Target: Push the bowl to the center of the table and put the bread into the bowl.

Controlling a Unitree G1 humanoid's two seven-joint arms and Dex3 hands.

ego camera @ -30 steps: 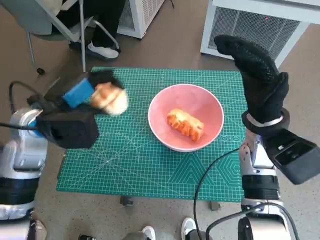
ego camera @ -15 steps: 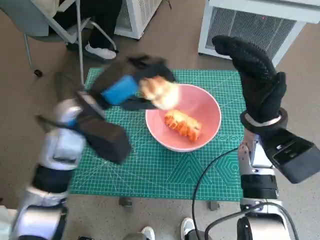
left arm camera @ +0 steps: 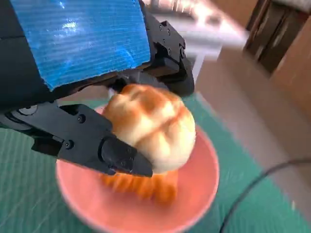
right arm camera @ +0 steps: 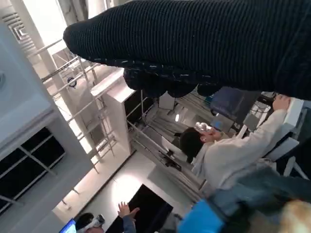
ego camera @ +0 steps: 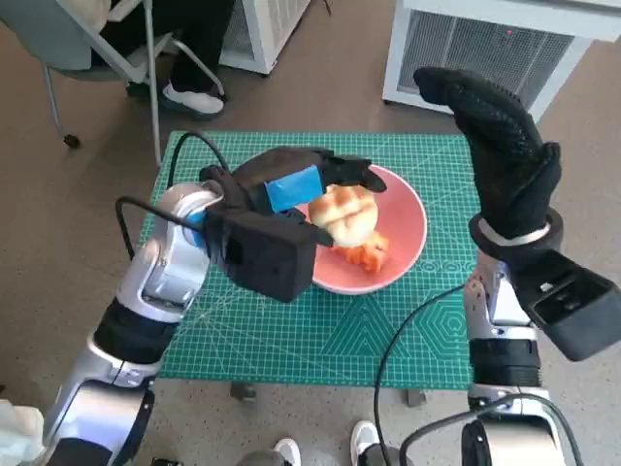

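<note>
The pink bowl [ego camera: 403,225] sits near the middle of the green mat, and an orange pastry [ego camera: 366,254] lies inside it. My left hand [ego camera: 296,182] holds a round golden bread bun [ego camera: 343,214] just above the bowl's inside. In the left wrist view the bun [left arm camera: 153,127] is pinched between the black fingers [left arm camera: 92,141], over the pastry [left arm camera: 146,184] and the bowl [left arm camera: 194,194]. My right hand [ego camera: 500,146] is raised at the table's right edge, fingers together and holding nothing.
The green cutting mat [ego camera: 291,340] covers the small table. A chair and a person's feet [ego camera: 189,95] stand at the far left. White grilled units [ego camera: 485,49] stand behind the table. A black cable [ego camera: 408,330] crosses the mat's near right. A person [right arm camera: 228,155] shows in the right wrist view.
My left hand has carried the bun from the mat's left side rightward to over the bowl. The right hand has stayed raised in place.
</note>
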